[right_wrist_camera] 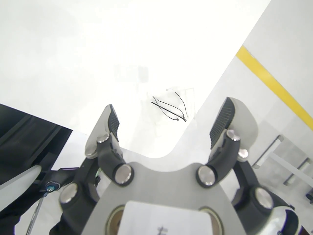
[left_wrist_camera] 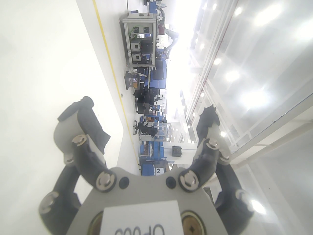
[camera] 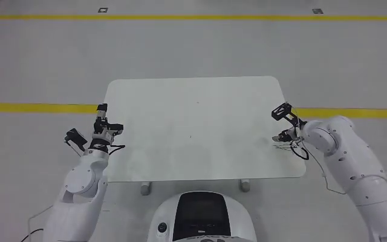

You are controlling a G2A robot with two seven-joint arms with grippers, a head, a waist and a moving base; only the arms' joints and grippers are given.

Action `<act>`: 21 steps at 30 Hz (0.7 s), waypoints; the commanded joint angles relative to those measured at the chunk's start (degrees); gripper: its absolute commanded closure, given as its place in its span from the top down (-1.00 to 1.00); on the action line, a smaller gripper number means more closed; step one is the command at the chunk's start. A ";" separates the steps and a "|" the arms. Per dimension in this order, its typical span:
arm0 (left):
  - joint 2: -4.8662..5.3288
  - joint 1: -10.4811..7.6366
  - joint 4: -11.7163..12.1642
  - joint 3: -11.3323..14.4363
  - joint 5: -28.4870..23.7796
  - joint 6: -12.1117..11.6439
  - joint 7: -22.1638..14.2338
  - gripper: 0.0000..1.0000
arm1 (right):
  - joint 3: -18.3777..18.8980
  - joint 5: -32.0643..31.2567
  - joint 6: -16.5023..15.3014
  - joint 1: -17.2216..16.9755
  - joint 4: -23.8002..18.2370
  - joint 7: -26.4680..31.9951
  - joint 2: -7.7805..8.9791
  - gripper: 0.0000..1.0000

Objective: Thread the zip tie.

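Smooth white surface all around the zip ties; past its edge, grey floor with a yellow line. Lying flat just inside the edge, near a rounded corner, ahead of the right pincer. A few thin black plastic strips, crossed over one another, one curved; heads toward the edge, long axes running inward. Right pincer spread wide, ribbed pads, holding nothing. Left pincer likewise wide and empty, at the surface's left edge.
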 commanded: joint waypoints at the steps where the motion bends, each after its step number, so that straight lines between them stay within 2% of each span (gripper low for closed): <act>1: 0.00 0.00 0.00 0.00 0.00 0.00 0.00 1.00 | 0.11 1.53 0.00 -0.18 -0.73 1.42 0.79 1.00; 5: 0.00 0.00 0.00 0.00 0.00 0.00 0.00 1.00 | -1.39 3.94 0.00 0.31 -1.36 6.83 2.47 1.00; 10: 0.00 0.00 0.00 0.00 0.00 0.00 0.00 1.00 | -4.34 8.29 0.00 2.87 2.03 10.00 3.87 1.00; 17: 0.00 0.00 0.00 0.00 0.00 0.00 0.00 1.00 | -4.78 8.68 0.00 3.31 2.47 9.96 3.98 1.00; 21: 0.00 0.00 0.00 0.00 0.00 0.00 0.00 1.00 | -4.11 6.43 0.67 2.29 2.18 5.30 4.06 1.00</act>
